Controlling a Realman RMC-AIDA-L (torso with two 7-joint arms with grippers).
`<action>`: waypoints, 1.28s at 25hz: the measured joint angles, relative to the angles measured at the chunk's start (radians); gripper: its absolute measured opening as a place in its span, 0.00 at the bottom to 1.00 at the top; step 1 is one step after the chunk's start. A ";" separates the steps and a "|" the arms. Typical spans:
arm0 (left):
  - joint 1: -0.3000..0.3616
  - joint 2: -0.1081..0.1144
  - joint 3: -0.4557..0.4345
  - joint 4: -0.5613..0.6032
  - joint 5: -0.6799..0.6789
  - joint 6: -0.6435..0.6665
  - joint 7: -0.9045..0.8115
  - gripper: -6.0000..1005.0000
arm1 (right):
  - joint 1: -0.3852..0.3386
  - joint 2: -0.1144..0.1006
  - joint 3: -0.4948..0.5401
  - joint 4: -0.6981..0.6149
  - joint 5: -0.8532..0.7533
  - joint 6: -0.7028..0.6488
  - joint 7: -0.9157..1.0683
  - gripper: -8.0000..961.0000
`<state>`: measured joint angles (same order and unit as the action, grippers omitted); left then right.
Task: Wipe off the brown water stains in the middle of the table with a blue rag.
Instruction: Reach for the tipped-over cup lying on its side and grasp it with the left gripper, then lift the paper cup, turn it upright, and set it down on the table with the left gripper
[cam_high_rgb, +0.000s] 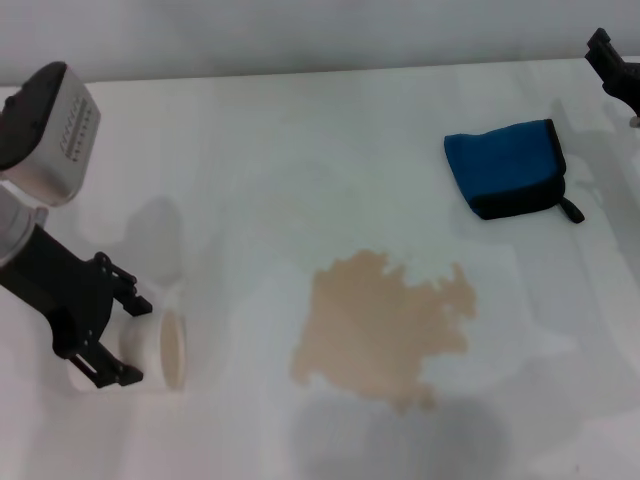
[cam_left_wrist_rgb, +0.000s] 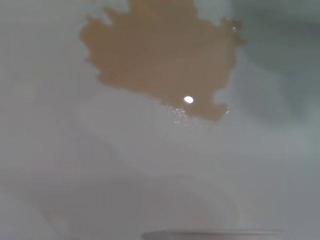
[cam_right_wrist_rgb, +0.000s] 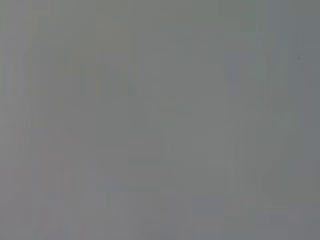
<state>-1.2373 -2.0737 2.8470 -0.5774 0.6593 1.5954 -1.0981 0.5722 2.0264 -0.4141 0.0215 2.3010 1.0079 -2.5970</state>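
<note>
White and smooth, the desk (cam_high_rgb: 300, 170) fills the head view, with a pale wall behind it. Taking the brown water stains (cam_high_rgb: 385, 330) as the landmark, the left tool (cam_high_rgb: 125, 335) sits well to their left, its black fingers closed around a white paper cup (cam_high_rgb: 165, 350) that lies on its side with its open mouth turned toward the stains. The stains themselves form one ragged tan blotch in the middle of the desk; the left wrist view shows the same blotch (cam_left_wrist_rgb: 160, 60) with a wet glint at its edge, and what seems to be the cup's rim, though it is too blurred to be sure. Beyond the stains and to their right lies the blue rag (cam_high_rgb: 510, 168), folded flat on the desk, black trim along its right edge and a small black loop tab at its near right corner, well apart from the blotch. Farther right still, the right tool (cam_high_rgb: 615, 70) hangs at the frame edge beyond the rag; whether its fingers are open I cannot tell.
</note>
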 joint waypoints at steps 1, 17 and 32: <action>0.003 0.000 0.000 0.009 0.000 -0.001 0.000 0.86 | 0.000 0.000 0.000 0.000 0.000 0.000 0.000 0.88; 0.016 0.000 -0.001 0.065 0.008 -0.009 -0.003 0.86 | -0.002 0.000 0.000 0.000 0.000 0.000 0.000 0.88; 0.044 0.002 -0.001 0.079 -0.071 -0.015 -0.003 0.84 | -0.006 -0.001 0.000 0.000 0.000 0.000 0.000 0.88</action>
<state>-1.1931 -2.0720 2.8455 -0.4985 0.5880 1.5803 -1.1015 0.5661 2.0253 -0.4141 0.0215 2.3010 1.0078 -2.5970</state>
